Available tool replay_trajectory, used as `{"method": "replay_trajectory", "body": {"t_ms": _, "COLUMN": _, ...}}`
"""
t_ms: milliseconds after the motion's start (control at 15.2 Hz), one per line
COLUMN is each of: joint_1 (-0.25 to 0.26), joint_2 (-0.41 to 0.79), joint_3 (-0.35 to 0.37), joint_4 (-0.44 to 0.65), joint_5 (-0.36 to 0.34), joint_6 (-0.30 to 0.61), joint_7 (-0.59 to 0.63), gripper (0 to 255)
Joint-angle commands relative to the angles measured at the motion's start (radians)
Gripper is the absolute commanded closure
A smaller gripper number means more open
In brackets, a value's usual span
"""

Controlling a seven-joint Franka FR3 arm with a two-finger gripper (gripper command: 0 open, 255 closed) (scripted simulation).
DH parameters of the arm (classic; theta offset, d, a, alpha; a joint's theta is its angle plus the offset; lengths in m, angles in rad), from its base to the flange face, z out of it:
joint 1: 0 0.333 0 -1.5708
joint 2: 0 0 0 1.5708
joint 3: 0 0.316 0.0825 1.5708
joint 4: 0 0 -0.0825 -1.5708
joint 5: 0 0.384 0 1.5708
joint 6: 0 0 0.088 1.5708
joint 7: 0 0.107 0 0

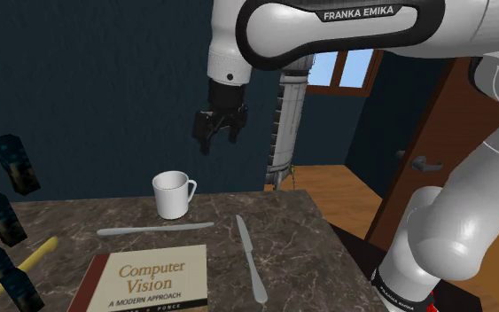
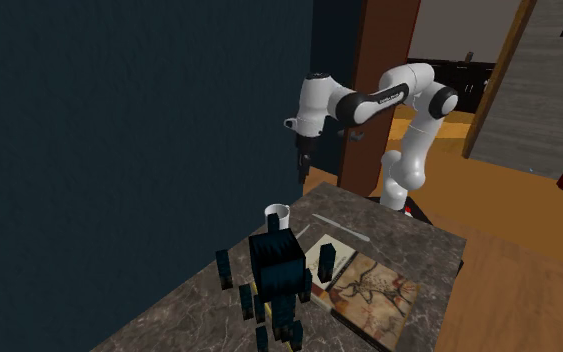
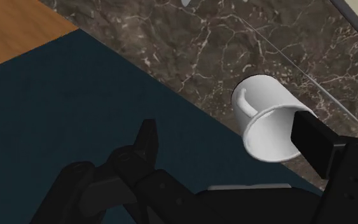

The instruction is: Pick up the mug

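Book (image 1: pixel 150 276) is laid nearest on the marble counter (image 1: pixel 305 239), with a knife (image 1: pixel 251 255) and a long utensil (image 1: pixel 154 229) just beyond it. Mug (image 1: pixel 171 193) is stood upright further back, near the dark blue wall (image 1: pixel 88 89), handle turned to the shoulder view's right. Gripper (image 1: pixel 221 142) is hung above it, offset to that same side — fingers spread, nothing held. In the wrist view the mug is seen mostly between both fingers, close to the right one. Likely failure: rim or handle struck on a straight descent — mug tipped or shoved.
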Motion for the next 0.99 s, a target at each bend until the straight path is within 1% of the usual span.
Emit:
{"method": "replay_trajectory", "body": {"t_ms": 0, "joint_1": 0.006, "joint_2": 0.079, "joint_3": 0.030, "joint_4": 0.052, "joint_5": -0.028, "joint_6": 0.004, "joint_7": 0.045, "gripper": 0}}
{"method": "replay_trajectory", "body": {"t_ms": 330, "joint_1": 0.043, "joint_2": 0.295, "joint_3": 0.088, "joint_4": 0.223, "joint_5": -0.121, "joint_6": -0.020, "joint_7": 0.159, "gripper": 0}}
{"method": "replay_trajectory", "body": {"t_ms": 528, "joint_1": 0.082, "joint_2": 0.432, "joint_3": 0.105, "joint_4": 0.346, "joint_5": -0.182, "joint_6": -0.052, "joint_7": 0.220, "gripper": 0}}
{"method": "replay_trajectory", "body": {"t_ms": 726, "joint_1": 0.135, "joint_2": 0.575, "joint_3": 0.109, "joint_4": 0.488, "joint_5": -0.239, "joint_6": -0.097, "joint_7": 0.270, "gripper": 0}}
{"method": "replay_trajectory", "body": {"t_ms": 924, "joint_1": 0.134, "joint_2": 0.576, "joint_3": 0.105, "joint_4": 0.450, "joint_5": -0.240, "joint_6": -0.057, "joint_7": 0.274, "gripper": 0}}
